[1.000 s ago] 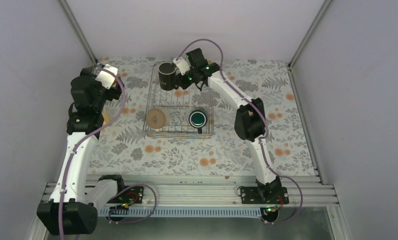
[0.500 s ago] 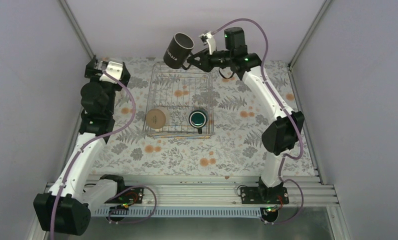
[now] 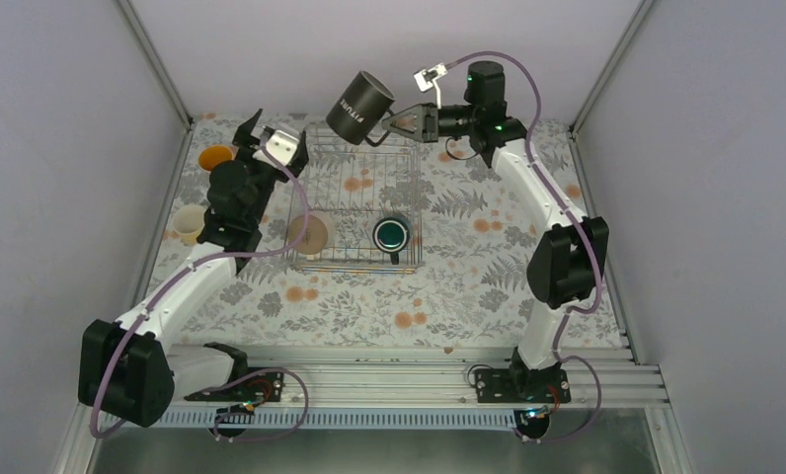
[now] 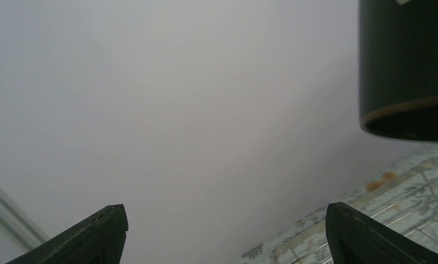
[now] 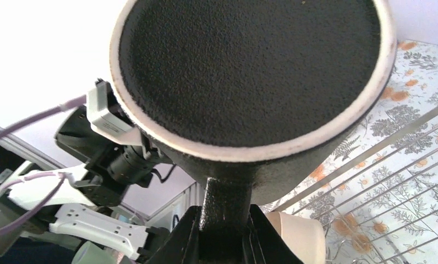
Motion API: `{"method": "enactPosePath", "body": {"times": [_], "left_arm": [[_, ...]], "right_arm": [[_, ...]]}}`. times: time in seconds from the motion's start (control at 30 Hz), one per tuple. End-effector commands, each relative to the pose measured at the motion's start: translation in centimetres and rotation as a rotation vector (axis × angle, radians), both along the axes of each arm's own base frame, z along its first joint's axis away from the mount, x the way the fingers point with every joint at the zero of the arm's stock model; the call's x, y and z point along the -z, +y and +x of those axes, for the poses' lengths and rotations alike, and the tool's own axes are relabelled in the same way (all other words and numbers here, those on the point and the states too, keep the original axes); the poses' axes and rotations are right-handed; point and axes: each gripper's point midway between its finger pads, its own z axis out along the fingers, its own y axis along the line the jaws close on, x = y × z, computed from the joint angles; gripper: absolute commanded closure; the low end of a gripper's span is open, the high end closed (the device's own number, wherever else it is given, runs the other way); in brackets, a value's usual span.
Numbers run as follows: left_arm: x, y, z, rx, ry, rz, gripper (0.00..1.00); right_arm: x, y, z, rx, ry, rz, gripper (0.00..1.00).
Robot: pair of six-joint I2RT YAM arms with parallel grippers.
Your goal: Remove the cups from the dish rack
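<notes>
Right gripper [image 3: 397,122] clamped on the handle of the black mug [image 3: 360,105], tilted in the air above the far edge of the dish rack [image 3: 419,197]. Inside the rack, green mug [image 3: 391,234] and cream mug [image 3: 315,237]. On the table [image 3: 488,286] left of it, orange mug [image 3: 214,157] and pale mug [image 3: 189,219]. Left gripper [image 3: 253,130] spread apart, empty.

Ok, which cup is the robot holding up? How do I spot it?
Find the silver dish rack in the middle of the flowery table. Above its far edge, the right arm's jaws pinch the black mug by its handle. It is the only cup in the air, tilted sideways.
</notes>
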Motion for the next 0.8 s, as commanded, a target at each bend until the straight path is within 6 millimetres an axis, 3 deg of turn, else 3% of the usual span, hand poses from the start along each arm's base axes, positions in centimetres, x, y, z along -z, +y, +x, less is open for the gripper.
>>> {"method": "enactPosePath", "body": {"times": [0.0,0.23,0.4,0.77], "left_arm": [[-0.4,-2.4,-0.6,0.086,-0.059,-0.001,0.1],[0.1,-5.5,0.5,0.125,-0.073,0.036,0.04],[-1.0,-5.8,1.3,0.097,-0.119,0.013,0.04],[-3.4,-7.1,0.1,0.117,-0.17,-0.039,0.01]], "right_arm": [[-6.1,-2.6,-2.4,-0.104,-0.132,0.12,0.97],[-5.1,-2.6,-1.3,-0.129,-0.089,0.119,0.97],[-4.2,-2.5,-1.4,-0.164,-0.06,0.116,0.97],[-1.7,-1.9,-0.9,-0.182,-0.029,0.1,0.97]]}}
